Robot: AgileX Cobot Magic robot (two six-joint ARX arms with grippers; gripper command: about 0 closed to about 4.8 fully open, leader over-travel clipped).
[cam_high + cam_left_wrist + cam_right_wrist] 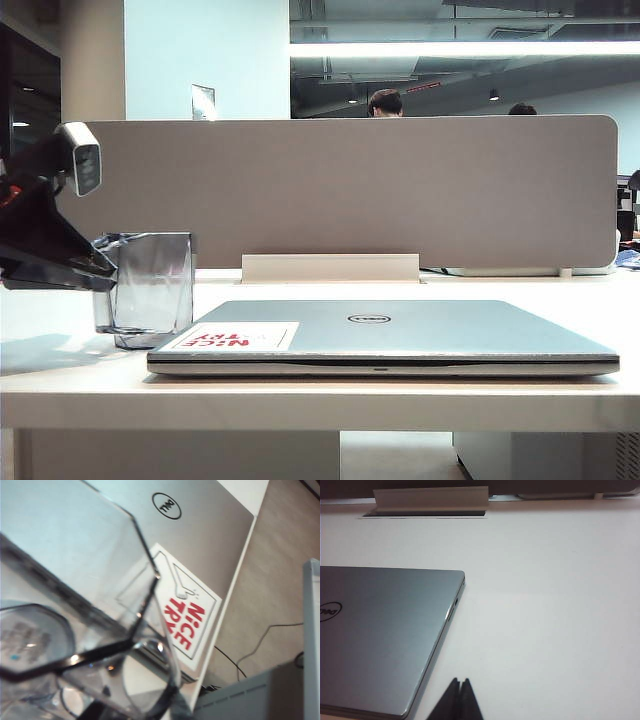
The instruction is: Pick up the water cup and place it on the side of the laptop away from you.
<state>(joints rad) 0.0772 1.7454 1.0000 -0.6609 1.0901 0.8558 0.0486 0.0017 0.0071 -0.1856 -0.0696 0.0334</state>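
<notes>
The water cup [150, 290], a clear grey-tinted mug, stands upright just left of the closed silver laptop [420, 330], by the corner with the white and red sticker [240, 337]. My left gripper [108, 268] reaches in from the left and is part open astride the cup's left wall at the rim. In the left wrist view the cup [75, 580] fills the left half of the picture, with my left gripper [135, 705] astride its wall and the laptop [210, 535] behind it. My right gripper [460, 681] is shut and holds nothing, above bare table beside the laptop's [380, 630] corner.
A grey divider panel [350, 190] runs along the back of the desk, with a raised cable flap [330, 268] in front of it, behind the laptop. A strip of white table lies between the laptop and the flap. A cable [260, 640] lies on the floor beyond the desk's edge.
</notes>
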